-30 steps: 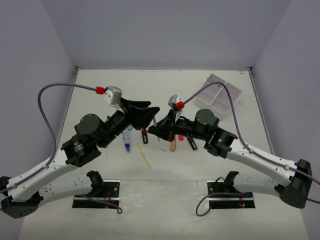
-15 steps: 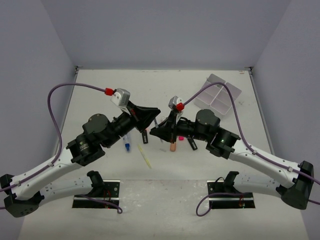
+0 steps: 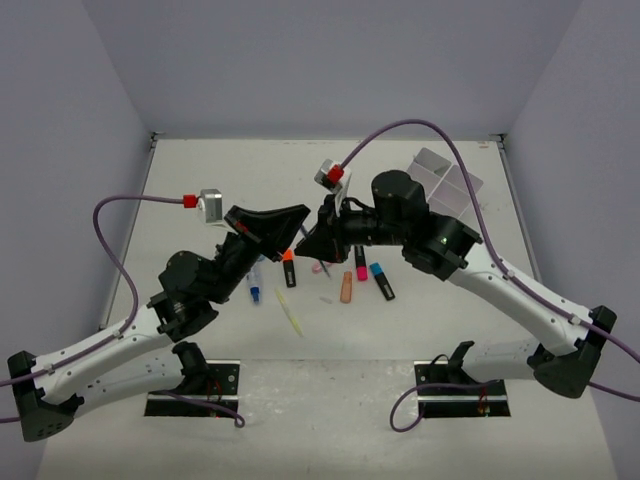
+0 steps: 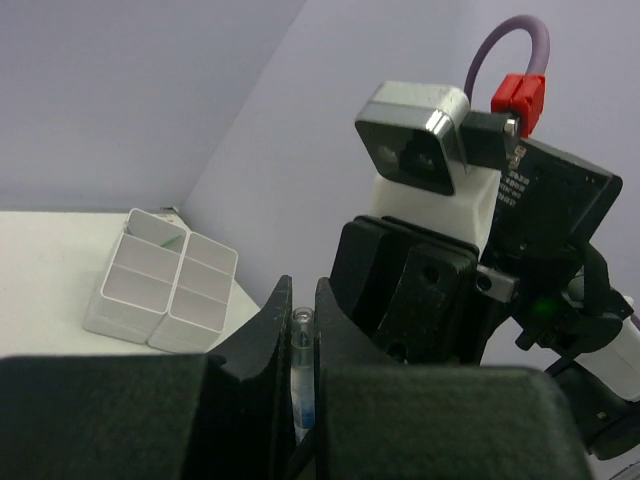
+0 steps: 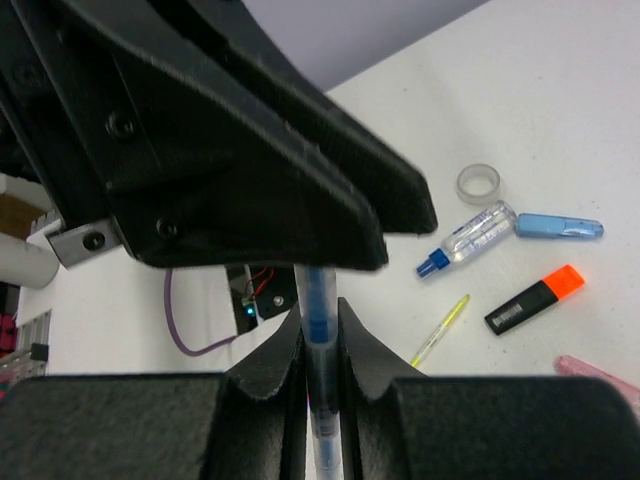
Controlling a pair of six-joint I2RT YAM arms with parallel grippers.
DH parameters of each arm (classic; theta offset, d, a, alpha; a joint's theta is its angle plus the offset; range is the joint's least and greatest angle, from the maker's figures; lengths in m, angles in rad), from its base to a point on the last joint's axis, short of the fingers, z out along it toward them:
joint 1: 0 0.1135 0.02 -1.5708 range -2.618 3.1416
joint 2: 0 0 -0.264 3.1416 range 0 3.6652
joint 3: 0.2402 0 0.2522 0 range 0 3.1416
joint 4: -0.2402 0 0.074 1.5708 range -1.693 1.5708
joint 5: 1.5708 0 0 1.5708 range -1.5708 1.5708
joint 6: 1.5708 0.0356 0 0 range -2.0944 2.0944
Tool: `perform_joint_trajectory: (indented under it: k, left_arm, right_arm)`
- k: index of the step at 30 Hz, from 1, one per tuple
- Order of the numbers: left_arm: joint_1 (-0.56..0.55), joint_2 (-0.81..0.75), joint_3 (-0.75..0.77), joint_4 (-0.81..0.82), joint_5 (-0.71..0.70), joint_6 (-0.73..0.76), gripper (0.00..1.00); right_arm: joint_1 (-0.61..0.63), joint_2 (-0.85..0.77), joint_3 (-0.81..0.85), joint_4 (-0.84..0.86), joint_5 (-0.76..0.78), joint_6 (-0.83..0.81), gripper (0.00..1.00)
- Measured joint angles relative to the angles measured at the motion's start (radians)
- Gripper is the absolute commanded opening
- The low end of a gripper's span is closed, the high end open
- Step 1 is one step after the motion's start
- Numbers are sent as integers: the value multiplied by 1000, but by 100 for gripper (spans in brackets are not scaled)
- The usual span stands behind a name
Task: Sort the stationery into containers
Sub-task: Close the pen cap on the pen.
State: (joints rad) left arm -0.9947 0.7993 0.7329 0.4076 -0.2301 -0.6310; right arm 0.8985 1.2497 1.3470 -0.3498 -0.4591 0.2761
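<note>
A thin clear pen with a blue inside [image 5: 319, 330] is held up above the table between both grippers. My right gripper [image 5: 320, 322] is shut on it, and the pen runs up under the left gripper's black fingers. My left gripper [image 4: 301, 300] is shut on the same pen [image 4: 301, 372]. In the top view the left gripper [image 3: 296, 218] and the right gripper [image 3: 313, 240] meet tip to tip above the scattered stationery. The white six-compartment tray [image 4: 160, 290] stands at the far right [image 3: 452, 182], partly hidden by the right arm.
On the table lie an orange-capped highlighter [image 3: 288, 270], a pink-capped one [image 3: 360, 268], a blue-capped one [image 3: 381, 281], a pink eraser [image 3: 346, 291], a yellow pen [image 3: 290, 312] and a clear blue-capped bottle [image 3: 256, 283]. The right wrist view also shows a tape roll [image 5: 478, 183] and a blue marker [image 5: 559, 227].
Both grippers have stayed high above the table, still together at the pen. The right arm lifted and swung back, uncovering the highlighters and eraser beneath it.
</note>
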Motion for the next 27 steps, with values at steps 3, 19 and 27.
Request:
perform_joint_trajectory:
  k: [3, 19, 27]
  left_arm:
    - [-16, 9, -38, 80, -26, -18, 0]
    - [-62, 257, 443, -589, -192, 304, 100]
    - [-133, 325, 685, -893, -561, 77, 100]
  right_arm:
    - [-5, 58, 100, -81, -16, 1, 0]
    - [-97, -22, -315, 462, -19, 116, 0]
    - [-284, 4, -420, 510, 348, 142, 0]
